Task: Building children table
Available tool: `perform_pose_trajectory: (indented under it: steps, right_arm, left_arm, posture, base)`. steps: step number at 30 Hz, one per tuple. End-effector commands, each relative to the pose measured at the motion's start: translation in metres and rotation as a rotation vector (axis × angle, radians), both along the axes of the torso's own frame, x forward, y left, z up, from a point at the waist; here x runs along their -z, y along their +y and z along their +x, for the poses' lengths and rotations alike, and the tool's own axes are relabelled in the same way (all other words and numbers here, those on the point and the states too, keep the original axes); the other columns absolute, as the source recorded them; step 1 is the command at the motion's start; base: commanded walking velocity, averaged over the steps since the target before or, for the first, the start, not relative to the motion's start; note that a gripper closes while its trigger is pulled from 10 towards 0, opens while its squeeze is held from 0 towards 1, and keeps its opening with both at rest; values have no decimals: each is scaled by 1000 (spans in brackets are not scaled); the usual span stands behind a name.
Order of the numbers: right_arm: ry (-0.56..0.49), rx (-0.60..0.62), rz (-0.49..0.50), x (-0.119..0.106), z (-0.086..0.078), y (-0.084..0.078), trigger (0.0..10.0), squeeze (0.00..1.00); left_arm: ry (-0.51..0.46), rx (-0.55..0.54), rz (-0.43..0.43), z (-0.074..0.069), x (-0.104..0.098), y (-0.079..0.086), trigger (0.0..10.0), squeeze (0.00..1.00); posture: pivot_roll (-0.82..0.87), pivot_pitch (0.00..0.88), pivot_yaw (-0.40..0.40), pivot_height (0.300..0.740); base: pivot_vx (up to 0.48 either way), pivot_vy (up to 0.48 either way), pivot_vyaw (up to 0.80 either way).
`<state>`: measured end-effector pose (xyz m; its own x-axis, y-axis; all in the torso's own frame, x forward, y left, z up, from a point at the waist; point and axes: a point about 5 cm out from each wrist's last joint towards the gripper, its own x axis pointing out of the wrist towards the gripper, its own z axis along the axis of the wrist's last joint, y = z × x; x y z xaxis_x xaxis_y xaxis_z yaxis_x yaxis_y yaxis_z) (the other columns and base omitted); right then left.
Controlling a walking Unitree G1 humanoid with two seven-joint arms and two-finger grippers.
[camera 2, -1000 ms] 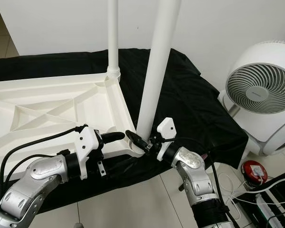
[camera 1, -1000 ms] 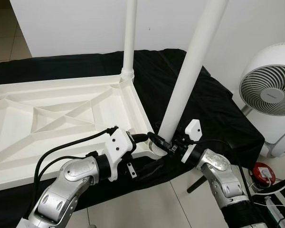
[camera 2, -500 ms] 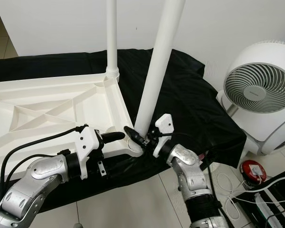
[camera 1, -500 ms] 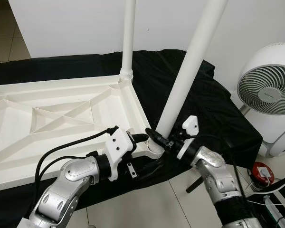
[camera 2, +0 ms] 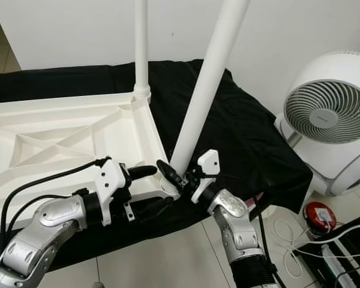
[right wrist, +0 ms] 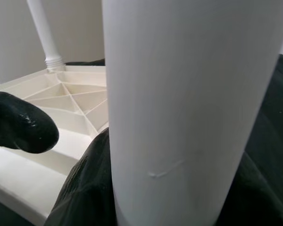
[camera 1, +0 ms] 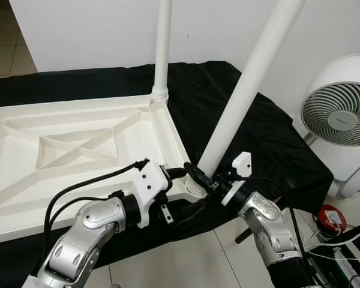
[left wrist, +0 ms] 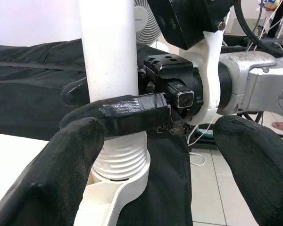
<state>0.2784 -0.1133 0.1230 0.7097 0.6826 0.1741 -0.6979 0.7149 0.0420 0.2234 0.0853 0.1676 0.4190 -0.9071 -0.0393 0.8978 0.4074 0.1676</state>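
**Leaning leg, held low at the corner socket**

The white tabletop (camera 1: 78, 150) lay upside down on a black cloth (camera 1: 252, 120), its ribbed underside facing up. One leg (camera 1: 162, 48) stood upright in the far corner. A second leg (camera 1: 246, 96) sat at the near corner, its threaded end in the socket (left wrist: 118, 174), and it tilted clearly toward the robot's right rather than standing straight.

The right gripper (camera 1: 199, 175) was clamped on this tilted leg just above the threads, one finger (left wrist: 127, 117) wrapped across its front. The left gripper (camera 1: 179, 173) hovered just beside the same corner with its jaws apart and nothing between them.

The main risk, as I judged it, was the tilt. If the leg were turned while leaning, the threads could cross and bind, or the leg could pop out of the socket. The grip was also very low on a long leg, so the top could swing and lever the tabletop across the cloth. A fan (camera 1: 339, 114) stood near on the right, within reach of a falling leg.

Both legs ran out of the top of the head views, so their upper ends were unseen. How deep the threads sat in the socket could not be made out, and the right wrist view was too close to the leg to help.
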Motion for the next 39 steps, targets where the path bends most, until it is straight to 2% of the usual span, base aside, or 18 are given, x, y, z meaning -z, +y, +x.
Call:
perform_pose_trajectory:
  steps: [1, 4, 8, 11, 13, 18, 19, 26, 27, 31, 39]
  right_arm:
    - [107, 45, -50, 27, -7, -6, 10000, 0]
    - [85, 82, -92, 32, -9, -5, 10000, 0]
    - [67, 56, -170, 37, -12, 0, 10000, 0]
    - [75, 11, -298, 43, -10, 3, 10000, 0]
    - [90, -8, -306, 44, -10, 4, 10000, 0]
    - [101, -20, -298, 43, -7, 3, 10000, 0]
    - [131, -12, -247, 41, -3, 0, 10000, 0]
    - [142, 21, -170, 41, -4, -3, 10000, 0]
    - [152, 39, -120, 39, -5, -3, 10000, 0]
    - [184, 50, -54, 36, -6, -3, 10000, 0]
    - [205, 73, -55, 48, -11, -4, 10000, 0]
  left_arm:
    - [-7, -41, -3, 2, 1, 0, 10000, 0]
    - [-7, -39, -4, 3, 1, -1, 10000, 0]
    - [-7, -37, -3, 2, 1, -1, 10000, 0]
    - [-7, -35, -2, 2, 1, -1, 10000, 0]
    - [-8, -34, -2, 2, 1, -1, 10000, 0]
    - [-9, -33, -1, 2, 1, -1, 10000, 0]
    - [-8, -32, -2, 2, 1, -2, 10000, 0]
    - [-8, -40, 4, 1, 1, 2, 10000, 0]
    - [-6, -48, 8, 2, 2, 4, 10000, 0]
    - [-9, -58, 15, 4, 2, 7, 10000, 0]
    - [-19, -59, 17, 6, 0, 8, 10000, 0]
  posture:
    - [-2, 49, -80, 740]
    - [-3, 50, -77, 740]
    - [-3, 51, -75, 740]
    - [-3, 52, -74, 740]
    - [-3, 51, -74, 740]
    - [-2, 51, -74, 740]
    - [1, 52, -76, 740]
    - [8, 51, -81, 740]
    - [9, 52, -81, 740]
    - [8, 51, -82, 740]
    - [3, 46, -79, 740]
  base:
    - [0, 0, 0]
    - [0, 0, 0]
    - [0, 0, 0]
    - [0, 0, 0]
    - [0, 0, 0]
    - [0, 0, 0]
    - [0, 0, 0]
    - [0, 0, 0]
    - [0, 0, 0]
    - [0, 0, 0]
    - [0, 0, 0]
